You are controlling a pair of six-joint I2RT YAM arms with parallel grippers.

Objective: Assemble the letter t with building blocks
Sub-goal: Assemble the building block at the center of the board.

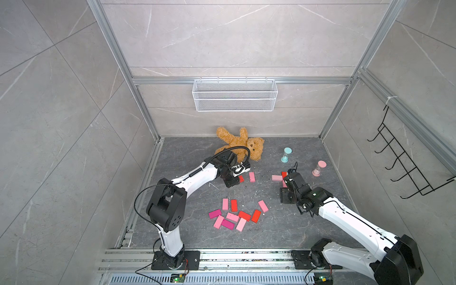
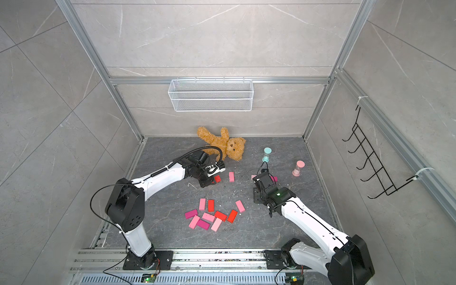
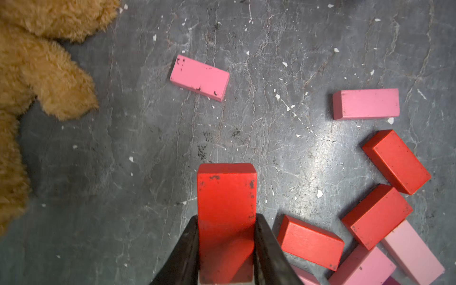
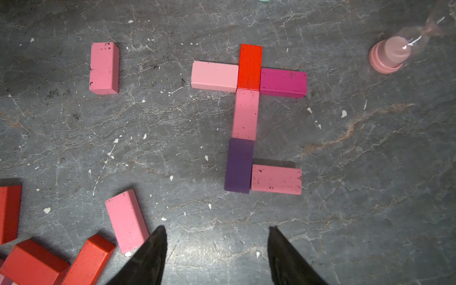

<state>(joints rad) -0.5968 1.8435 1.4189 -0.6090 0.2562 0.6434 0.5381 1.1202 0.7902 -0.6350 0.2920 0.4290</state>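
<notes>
Top views first: the left gripper (image 1: 239,178) is clamped on a red block (image 1: 241,178), right in front of the bear (image 1: 243,143), with a lone pink block (image 1: 252,177) just beside it on the side toward the right arm (image 1: 345,222). Nearer the bases, between the two arms, is the loose pile (image 1: 232,217): ten blocks, so five pink, three red and two magenta. Two hourglasses stand further back, one teal (image 1: 285,155) and one pink (image 1: 319,168). The right arm hides most of the t (image 1: 276,178), and its fingers can't be made out from up there. Left wrist view: the red block pokes out from between the two black fingers (image 3: 187,246), pinched on its long sides, and the lone pink block lies ahead of it, well apart; whether the red one touches the floor (image 3: 123,172) is hard to say. Right wrist view: the right gripper (image 4: 217,230) is spread apart with nothing in it, and the t lies ahead of the tips, clear of them. It's six blocks: red, pink and purple end to end as the stem, pale pink and magenta touching the red as the crossbar, and one more pink against the purple as the foot.
</notes>
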